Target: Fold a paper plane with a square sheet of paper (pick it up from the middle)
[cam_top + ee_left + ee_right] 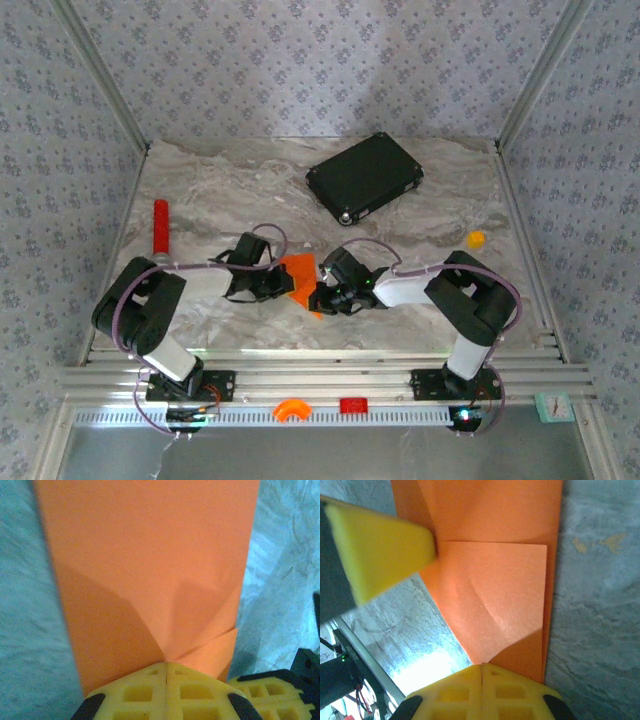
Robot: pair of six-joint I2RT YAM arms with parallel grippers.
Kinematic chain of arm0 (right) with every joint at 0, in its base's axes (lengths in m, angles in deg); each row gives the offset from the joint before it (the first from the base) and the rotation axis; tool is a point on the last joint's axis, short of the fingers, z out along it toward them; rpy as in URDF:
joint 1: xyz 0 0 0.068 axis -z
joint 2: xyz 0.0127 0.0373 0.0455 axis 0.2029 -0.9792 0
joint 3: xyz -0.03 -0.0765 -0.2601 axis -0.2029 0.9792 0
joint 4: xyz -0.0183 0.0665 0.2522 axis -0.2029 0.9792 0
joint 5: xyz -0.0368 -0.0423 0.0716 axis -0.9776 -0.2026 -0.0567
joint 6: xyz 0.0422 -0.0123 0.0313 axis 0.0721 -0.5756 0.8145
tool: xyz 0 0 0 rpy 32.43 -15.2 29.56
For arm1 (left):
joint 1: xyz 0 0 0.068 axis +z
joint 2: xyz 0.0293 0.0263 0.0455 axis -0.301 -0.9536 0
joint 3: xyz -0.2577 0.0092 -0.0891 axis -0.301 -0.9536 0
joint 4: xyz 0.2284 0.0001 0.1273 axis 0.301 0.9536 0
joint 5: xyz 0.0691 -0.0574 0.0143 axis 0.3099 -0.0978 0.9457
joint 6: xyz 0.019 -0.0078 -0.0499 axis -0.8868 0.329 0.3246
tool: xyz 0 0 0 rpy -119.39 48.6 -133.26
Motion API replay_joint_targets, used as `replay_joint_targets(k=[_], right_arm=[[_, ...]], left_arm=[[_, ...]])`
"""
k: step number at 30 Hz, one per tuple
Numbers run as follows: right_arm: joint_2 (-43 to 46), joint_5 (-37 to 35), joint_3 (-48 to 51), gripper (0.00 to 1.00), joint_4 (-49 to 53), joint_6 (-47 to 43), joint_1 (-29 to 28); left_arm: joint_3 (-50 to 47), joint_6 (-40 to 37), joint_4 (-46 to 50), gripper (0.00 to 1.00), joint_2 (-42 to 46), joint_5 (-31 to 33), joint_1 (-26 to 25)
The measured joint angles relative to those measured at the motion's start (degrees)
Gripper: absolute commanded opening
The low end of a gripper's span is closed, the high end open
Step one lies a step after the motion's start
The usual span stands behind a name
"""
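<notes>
The left pincer point(272, 286) and the right pincer point(323, 298) meet from opposite sides at the near middle of the marbled tabletop point(200, 180). Each is clenched on an edge of the orange square sheet of paper point(298, 270). The sheet shows folded flaps with angled creases, and a black case point(365, 177) lies well behind it.

No readable text — no labels, no numbers.

Sheet of paper point(299, 272) at bench point(220, 190) centre front, between left gripper point(278, 285) and right gripper point(320, 298), case point(365, 178) behind, cylinder point(160, 226) far left, lump point(476, 239) far right.
</notes>
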Motion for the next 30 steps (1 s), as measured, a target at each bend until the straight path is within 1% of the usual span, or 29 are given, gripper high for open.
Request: replay_joint_targets(k=[6, 8, 16, 20, 23, 25, 27, 29, 30], right_arm=[[-0.02, 0.26, 0.63, 0.00, -1.25, 0.26, 0.11], [-0.02, 0.26, 0.90, 0.00, -1.77, 0.44, 0.11], [0.00, 0.68, 1.33, 0.00, -2.60, 0.42, 0.37], [0.42, 0.74, 1.31, 0.00, -1.73, 0.37, 0.66], [1.31, 0.59, 0.83, 0.01, 1.22, -0.28, 0.92], [2.29, -0.42, 0.07, 0.03, 4.39, -1.09, 1.01], [4.09, -2.12, -0.59, 0.09, 7.52, -2.08, 1.01], [7.17, -4.52, -1.07, 0.19, 9.92, -3.15, 1.14], [8.66, -5.51, -1.31, 0.27, 10.78, -3.63, 1.29]], left_arm=[[1.25, -3.15, 0.92, 0.00, -1.20, -1.29, 4.66], [1.27, -3.74, 0.87, 0.00, -1.95, -2.91, 6.43], [1.27, -4.83, 1.68, 0.00, -2.03, -4.48, 11.02], [1.22, -4.66, 2.08, 0.00, -0.68, -4.26, 11.69], [1.05, -3.82, 1.95, 0.00, 1.97, -4.31, 11.72], [0.83, -3.21, 1.86, 0.00, 4.00, -4.46, 11.61], [0.50, -2.56, 1.79, 0.00, 6.40, -4.44, 11.23], [0.11, -2.16, 1.84, 0.00, 8.87, -4.37, 10.60], [-0.11, -2.05, 1.84, 0.01, 9.88, -4.22, 10.25]])
